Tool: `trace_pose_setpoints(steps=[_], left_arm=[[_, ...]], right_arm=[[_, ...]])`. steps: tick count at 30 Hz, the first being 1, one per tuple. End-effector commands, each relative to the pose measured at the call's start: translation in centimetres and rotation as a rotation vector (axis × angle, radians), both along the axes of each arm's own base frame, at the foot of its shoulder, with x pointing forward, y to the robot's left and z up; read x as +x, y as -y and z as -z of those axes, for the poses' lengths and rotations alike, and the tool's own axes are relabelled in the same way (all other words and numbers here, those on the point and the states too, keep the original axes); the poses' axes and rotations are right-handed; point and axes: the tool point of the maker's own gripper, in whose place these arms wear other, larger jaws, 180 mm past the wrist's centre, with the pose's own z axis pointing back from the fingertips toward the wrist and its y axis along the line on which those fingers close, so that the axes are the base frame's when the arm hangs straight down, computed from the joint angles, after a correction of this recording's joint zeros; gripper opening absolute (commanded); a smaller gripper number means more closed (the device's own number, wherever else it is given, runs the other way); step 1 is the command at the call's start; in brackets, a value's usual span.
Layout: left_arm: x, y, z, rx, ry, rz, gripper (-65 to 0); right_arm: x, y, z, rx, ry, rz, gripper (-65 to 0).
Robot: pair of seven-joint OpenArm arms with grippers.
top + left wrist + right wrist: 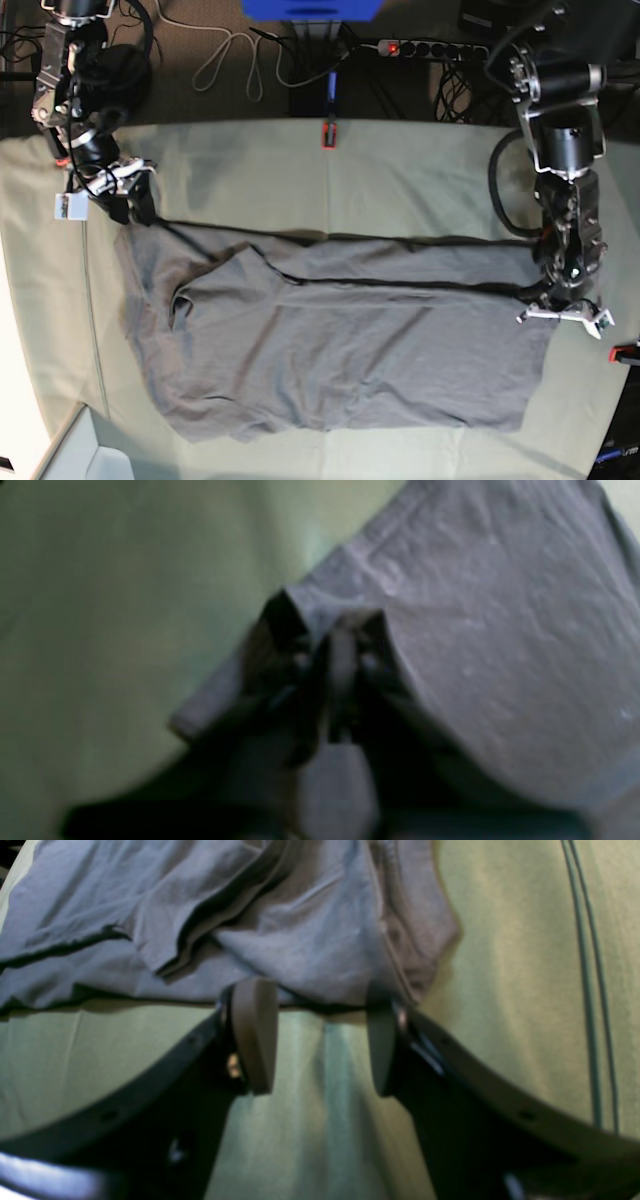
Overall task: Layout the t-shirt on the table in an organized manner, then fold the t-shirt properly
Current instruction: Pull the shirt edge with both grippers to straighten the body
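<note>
The dark grey t-shirt point(340, 350) lies spread lengthwise across the table point(420, 180), with a long fold along its far side. In the base view my left gripper point(545, 297) is at the shirt's right edge. The blurred left wrist view shows this gripper point(340, 650) shut on a pinched ridge of the t-shirt point(500, 630) over the table point(100, 630). My right gripper point(133, 208) is at the shirt's far left corner. It stands open point(320, 1040), and the rumpled edge of the t-shirt point(300, 940) lies right at its fingertips point(255, 1035) on the table point(500, 990).
Red clamps sit at the far edge point(327, 134) and the right edge point(628, 352). Behind the table are a power strip point(430, 48) and loose cables point(230, 60). A white tag point(70, 206) hangs near the right arm. A white box point(90, 455) is at the near left corner.
</note>
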Motion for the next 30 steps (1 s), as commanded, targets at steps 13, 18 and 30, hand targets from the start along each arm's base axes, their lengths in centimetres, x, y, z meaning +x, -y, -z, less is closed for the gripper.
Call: trace_pose_setpoints(steps=[13, 18, 30], left_arm=[[3.1, -4.8, -7.0, 0.234, 0.076, 0.01, -65.0], [3.4, -5.3, -7.8, 0.255, 0.086, 0.016, -64.9], [4.4, -1.9, -6.5, 0.274, 0.05, 0.121, -35.6]], right_arm=[[1.0, 0.1, -3.3, -0.025, 0.1, -0.022, -35.5], [1.0, 0.0, -3.2, -0.023, 0.098, -0.023, -35.5], [1.3, -1.2, -3.2, 0.006, 0.106, -0.024, -35.2]])
